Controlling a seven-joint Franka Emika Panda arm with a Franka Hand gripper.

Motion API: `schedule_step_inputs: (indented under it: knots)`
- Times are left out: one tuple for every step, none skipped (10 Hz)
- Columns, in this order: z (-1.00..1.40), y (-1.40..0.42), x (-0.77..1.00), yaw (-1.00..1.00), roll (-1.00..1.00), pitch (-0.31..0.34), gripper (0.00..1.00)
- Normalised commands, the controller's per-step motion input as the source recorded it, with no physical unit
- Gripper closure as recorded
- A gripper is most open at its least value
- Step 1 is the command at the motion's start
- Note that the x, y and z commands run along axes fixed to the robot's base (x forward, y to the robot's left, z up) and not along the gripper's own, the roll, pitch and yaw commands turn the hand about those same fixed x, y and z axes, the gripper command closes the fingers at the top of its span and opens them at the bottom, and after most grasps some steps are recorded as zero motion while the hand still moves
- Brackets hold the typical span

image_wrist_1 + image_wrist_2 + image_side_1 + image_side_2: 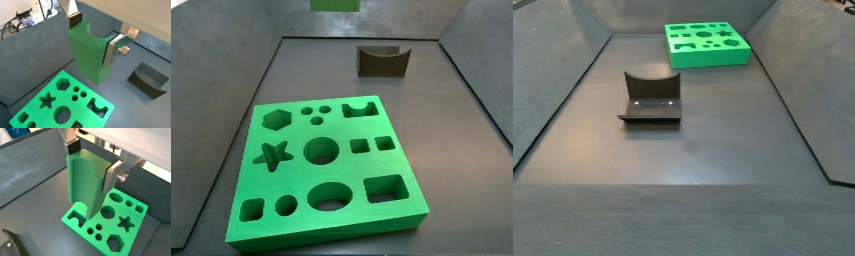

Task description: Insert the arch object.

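My gripper [95, 34] is shut on the arch object [90, 57], a tall plain green block with a curved notch in its upper end. It hangs upright above the floor, in both wrist views [83, 185]. The silver fingers [115, 47] press on two opposite sides near its upper end. The green holed board [60, 105] lies on the floor below and beside the block, with its arch cut-out [76, 217] close to the block's lower end. In a side view only a green bit of the block [337, 4] shows at the frame edge, beyond the board [325, 165].
The dark fixture with a curved notch [382, 60] stands on the grey floor apart from the board, and also shows in another side view [651, 97]. Sloping dark walls [472, 70] enclose the floor. The board sits at the far end in that view [707, 45].
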Motion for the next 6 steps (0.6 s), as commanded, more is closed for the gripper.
schedule_step_inputs:
  knots:
    - [-0.70,0.04,0.00,0.00,-0.22,-0.097,1.00]
    - [-1.00,0.19,0.09,0.09,0.00,0.000,1.00]
    - [-1.00,0.21,0.21,0.21,0.00,0.000,1.00]
    - [-1.00,0.20,0.38,0.39,0.00,0.000,1.00]
    - [-1.00,0.20,0.42,0.43,-0.01,0.000,1.00]
    - [-1.00,0.00,0.46,0.28,-0.01,0.000,1.00]
